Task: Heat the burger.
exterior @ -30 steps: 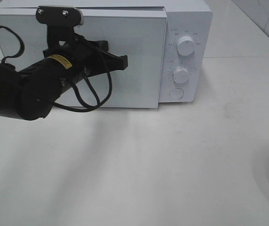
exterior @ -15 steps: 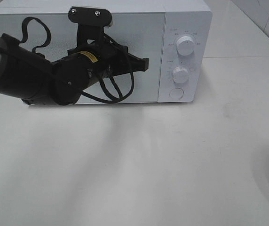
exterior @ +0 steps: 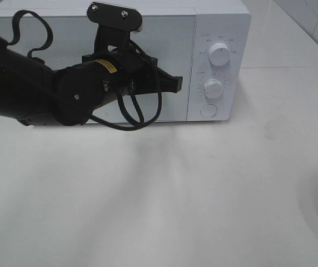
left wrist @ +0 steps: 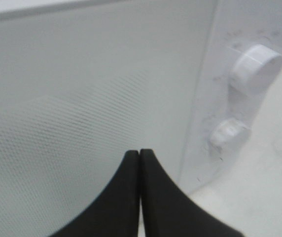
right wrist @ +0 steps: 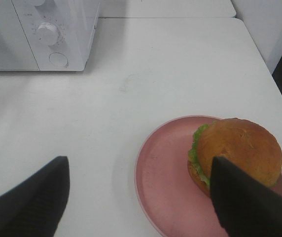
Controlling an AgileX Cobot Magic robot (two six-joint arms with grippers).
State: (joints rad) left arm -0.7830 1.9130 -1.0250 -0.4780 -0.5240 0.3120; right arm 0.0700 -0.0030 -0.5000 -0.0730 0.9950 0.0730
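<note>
On the far right of the table, the burger (right wrist: 234, 150) sits on the pink plate (right wrist: 163, 173), toward the plate's outer side, well apart from the microwave (exterior: 220, 22). From the high camera I see only the plate's rim at the right edge, so I place the burger from the right wrist view alone. My right gripper (right wrist: 138, 197) hangs spread wide with nothing between its jaws; one finger (right wrist: 244, 197) overlaps the burger's near edge in that view, and I cannot tell whether it touches or just hovers above. My left gripper (exterior: 175, 83) is pressed together, holding nothing, its tip against or just off the microwave door (exterior: 164, 50) near the edge next to the dials. The door looks closed. I judge the right arm far nearer the burger, which lies ahead of it and off to one side of centre. The bun is round, so no long axis matters; the gripper needs recentring first.
</note>
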